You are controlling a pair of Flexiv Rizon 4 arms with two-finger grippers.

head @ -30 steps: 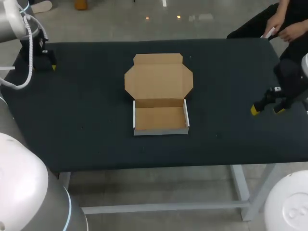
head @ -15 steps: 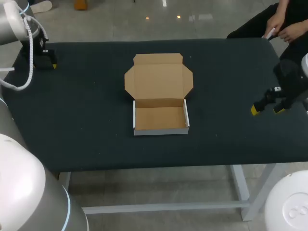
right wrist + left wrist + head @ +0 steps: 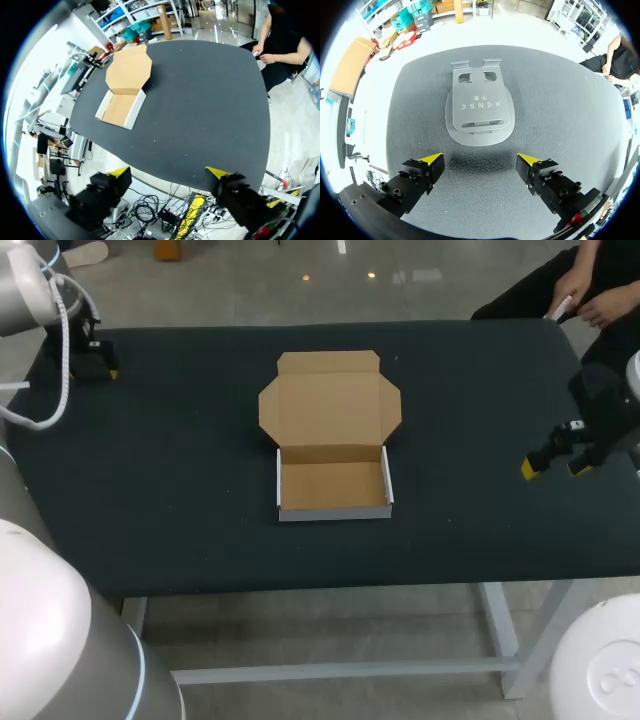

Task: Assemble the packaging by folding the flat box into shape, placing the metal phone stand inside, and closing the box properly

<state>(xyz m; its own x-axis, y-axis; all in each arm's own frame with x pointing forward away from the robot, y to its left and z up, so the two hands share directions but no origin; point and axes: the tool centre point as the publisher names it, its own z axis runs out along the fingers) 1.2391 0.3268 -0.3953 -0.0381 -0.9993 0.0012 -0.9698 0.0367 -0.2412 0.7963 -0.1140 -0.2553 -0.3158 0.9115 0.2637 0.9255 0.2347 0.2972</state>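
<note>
Metal phone stand (image 3: 479,112), grey and folded flat, lies on the black table (image 3: 180,490) just ahead of the left gripper (image 3: 481,160). It is centred on the gap between the two yellow tips but not yet between them. Its long axis runs straight away from the fingers, round base nearest and the two hooked tabs farthest, so the line joining the fingertips crosses that axis squarely. The left fingers are spread wide and hold nothing, and neither touches the stand.

In the head view this gripper (image 3: 95,360) sits at the table's far left corner, and the stand cannot be made out beneath it. Mid-table stands the box (image 3: 333,485): tray walls raised, brown floor bare, lid (image 3: 330,405) laid back flat on the side away from the robot.

The right gripper (image 3: 553,467) hangs near the right edge, well apart from box and stand, fingers released and empty. From its wrist the box (image 3: 122,107) shows far ahead of the fingers and to one side.

Judgement: folding looks done and the stand is next. The left arm is much the nearer, needing a short advance and descent to bracket the stand across its width.
</note>
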